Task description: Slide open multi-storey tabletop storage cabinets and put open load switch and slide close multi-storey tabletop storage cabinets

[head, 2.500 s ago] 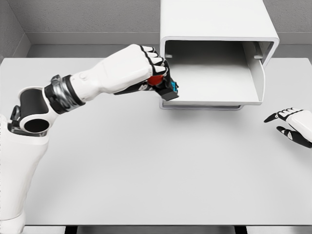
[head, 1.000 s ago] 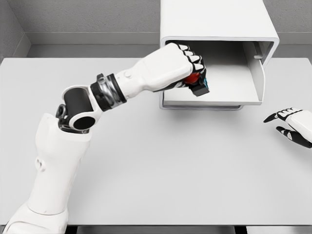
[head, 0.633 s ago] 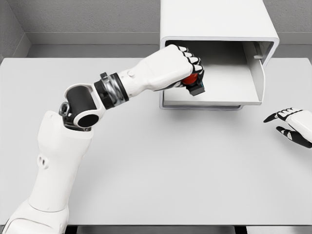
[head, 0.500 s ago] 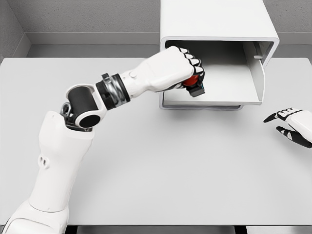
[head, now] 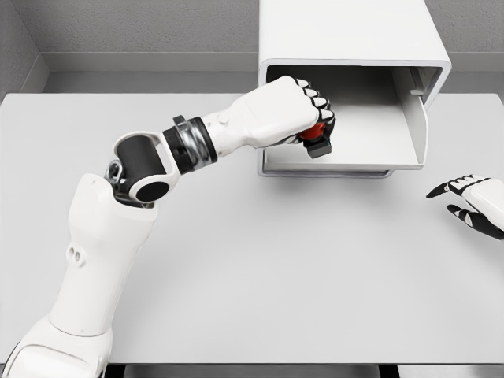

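The white storage cabinet point(head: 354, 35) stands at the back of the table, its drawer point(head: 370, 146) slid out toward me. My left hand point(head: 307, 118) reaches over the drawer's left part, fingers curled around the load switch point(head: 317, 138), a small red and black block that peeks out under the knuckles. The switch hangs just above the drawer floor; whether it touches is unclear. My right hand point(head: 470, 201) rests on the table at the right edge, fingers relaxed and holding nothing.
The grey table point(head: 260, 268) stretches wide in front of the cabinet. The drawer's right wall point(head: 420, 126) stands up tall. A grey wall runs behind the table.
The left hand carried the switch from the drawer's left front corner into the drawer, then settled slightly lower. The elbow swung up and to the right. The right hand stayed still.
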### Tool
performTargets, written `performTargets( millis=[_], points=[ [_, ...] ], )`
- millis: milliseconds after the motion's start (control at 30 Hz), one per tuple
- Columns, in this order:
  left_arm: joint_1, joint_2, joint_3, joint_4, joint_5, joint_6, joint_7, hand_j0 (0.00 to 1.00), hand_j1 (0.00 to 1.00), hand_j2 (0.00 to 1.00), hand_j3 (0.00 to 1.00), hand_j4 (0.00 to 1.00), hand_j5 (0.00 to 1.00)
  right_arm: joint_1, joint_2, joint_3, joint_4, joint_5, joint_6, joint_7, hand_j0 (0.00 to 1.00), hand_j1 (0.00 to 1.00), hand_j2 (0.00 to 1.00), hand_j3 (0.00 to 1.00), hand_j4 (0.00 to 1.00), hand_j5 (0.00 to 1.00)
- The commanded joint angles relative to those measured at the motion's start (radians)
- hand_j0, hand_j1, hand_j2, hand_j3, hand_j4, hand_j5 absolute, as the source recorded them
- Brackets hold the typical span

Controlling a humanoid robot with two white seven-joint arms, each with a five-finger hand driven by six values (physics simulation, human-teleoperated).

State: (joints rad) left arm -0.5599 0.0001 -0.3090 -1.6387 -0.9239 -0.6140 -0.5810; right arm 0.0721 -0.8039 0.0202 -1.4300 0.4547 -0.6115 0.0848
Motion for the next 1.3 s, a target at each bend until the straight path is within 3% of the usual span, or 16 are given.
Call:
performTargets(
  millis=[0, 167, 500, 800, 1033, 1267],
  points=[
    [0.000, 0.000, -0.004, 0.002, 0.007, 0.003, 0.000, 0.53, 0.53, 0.53, 0.53, 0.53, 0.53, 0.000, -0.001, 0.000, 0.000, -0.007, 0.001, 0.000, 0.58, 0.58, 0.58, 0.58, 0.58, 0.58],
    [0.000, 0.000, -0.007, 0.002, 0.005, 0.003, 0.001, 0.66, 0.66, 0.66, 0.66, 0.66, 0.66, 0.000, -0.001, 0.000, 0.000, -0.007, 0.001, 0.000, 0.58, 0.58, 0.58, 0.58, 0.58, 0.58],
    [0.000, 0.000, -0.007, 0.003, 0.007, 0.003, 0.001, 0.75, 0.75, 0.75, 0.75, 0.75, 0.75, 0.000, -0.001, 0.000, 0.002, -0.007, 0.001, 0.000, 0.58, 0.58, 0.58, 0.58, 0.58, 0.58],
    [-0.003, 0.000, -0.007, 0.011, 0.008, 0.003, 0.001, 0.76, 0.76, 0.76, 0.76, 0.76, 0.76, 0.000, -0.001, 0.000, 0.002, -0.005, 0.001, 0.000, 0.58, 0.58, 0.58, 0.58, 0.58, 0.58],
    [-0.009, 0.000, -0.001, 0.011, 0.010, 0.003, 0.003, 0.90, 0.90, 0.90, 0.90, 0.90, 0.90, 0.000, -0.001, 0.000, 0.006, -0.005, 0.001, 0.000, 0.58, 0.58, 0.58, 0.58, 0.58, 0.58],
    [-0.012, 0.000, 0.011, 0.010, 0.014, 0.003, 0.003, 0.94, 0.94, 0.94, 0.94, 0.94, 0.94, -0.002, -0.001, 0.000, 0.006, -0.005, 0.001, 0.000, 0.59, 0.59, 0.59, 0.59, 0.59, 0.59]
  ],
)
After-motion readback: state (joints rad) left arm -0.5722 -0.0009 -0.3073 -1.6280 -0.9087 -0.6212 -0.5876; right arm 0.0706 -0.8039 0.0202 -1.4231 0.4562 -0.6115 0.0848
